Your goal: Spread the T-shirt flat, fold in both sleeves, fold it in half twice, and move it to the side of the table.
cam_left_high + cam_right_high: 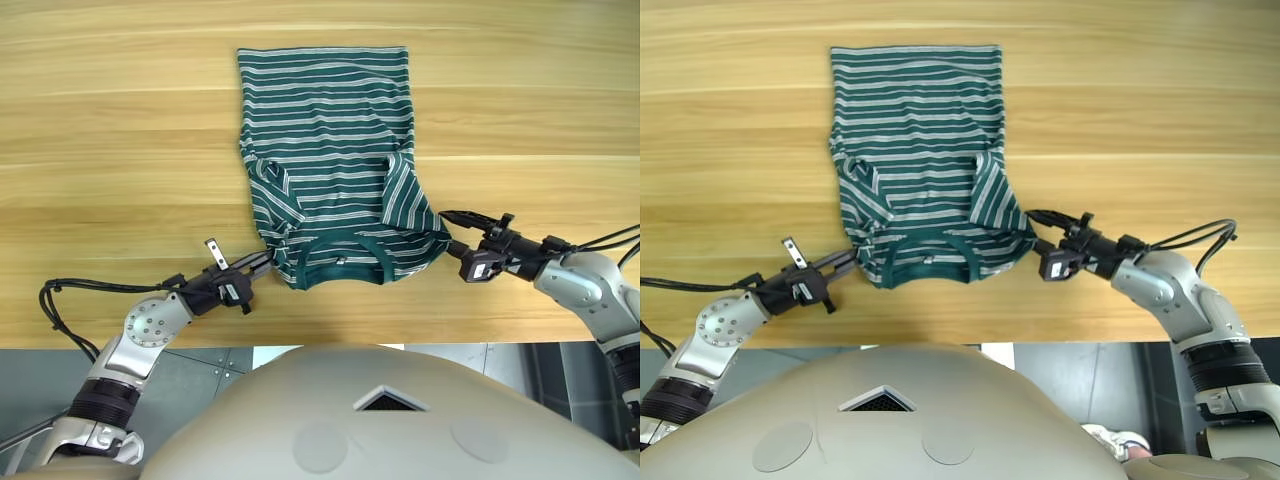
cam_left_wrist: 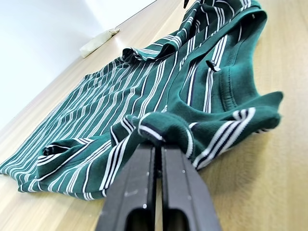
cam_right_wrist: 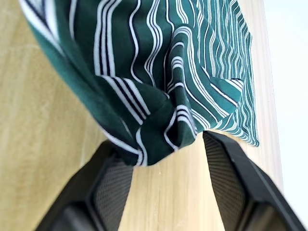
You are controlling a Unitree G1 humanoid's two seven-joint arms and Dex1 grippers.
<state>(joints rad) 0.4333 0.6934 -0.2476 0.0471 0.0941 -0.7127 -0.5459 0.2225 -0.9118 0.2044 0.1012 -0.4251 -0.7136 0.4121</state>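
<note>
1. State: The T-shirt [image 1: 325, 150] lies on the worktop [image 1: 120, 150] with both sleeves turned in and its collar [image 1: 340, 262] toward the robot. The left claw [image 1: 265, 260] is closed on the near left shoulder corner. The right claw [image 1: 447, 232] stands wide, with the near right shoulder corner bunched between its fingers [image 3: 226, 178] but not clamped.

2. Uneven lift: If the arms rise before the right claw closes, only the left corner comes up. The garment probably skews and drags across the worktop.

3. Shallow bite: The left wrist view shows only a small roll of fabric at the tips of the closed fingers [image 2: 139, 192]. A quick pull may strip it out.

4. Sleeve release: The right sleeve [image 1: 400, 190] and left sleeve [image 1: 270, 185] lie loose on the body. Carrying the near edge over too fast can flip them outward and undo the fold.

5. Crooked fold: The near corners are wrinkled. Unequal travel of the two arms would likely land the collar edge off-square against the far hem.

6. Extra layers: The right claw may close on the sleeve layer alone, leaving the body panel behind.
</note>
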